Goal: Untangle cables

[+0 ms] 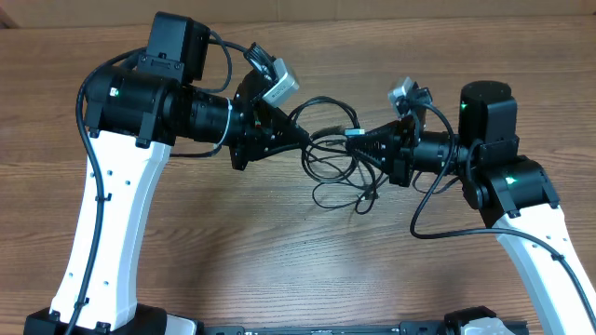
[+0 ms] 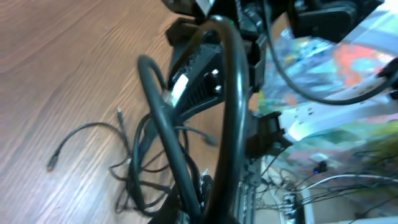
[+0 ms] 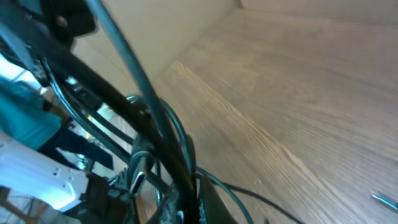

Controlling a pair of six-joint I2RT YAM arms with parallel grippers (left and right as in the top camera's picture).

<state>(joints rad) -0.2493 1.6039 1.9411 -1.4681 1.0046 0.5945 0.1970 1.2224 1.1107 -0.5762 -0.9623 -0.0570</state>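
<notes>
The cables point(image 1: 340, 172) are a loose black tangle hanging between the two arms at mid-table, their lower loops clear of the wood. My left gripper point(image 1: 304, 138) is shut on the tangle's left side. From the right, my right gripper point(image 1: 358, 140) is shut on a strand close to a plug. In the left wrist view thick black cords cross in front of the left gripper point(image 2: 208, 196), and thin loops point(image 2: 134, 168) with a plug end point(image 2: 52, 165) hang above the table. In the right wrist view a dark cord point(image 3: 155, 124) runs into the right gripper point(image 3: 186, 199) beside a silver plug point(image 3: 138, 171).
The wooden table point(image 1: 279, 261) spreads around the tangle. Both arms' white links stand at the front left point(image 1: 112, 233) and front right point(image 1: 549, 251). A small metal-tipped end point(image 3: 384, 199) hangs above the wood. Colourful clutter point(image 2: 336, 74) shows beyond the table.
</notes>
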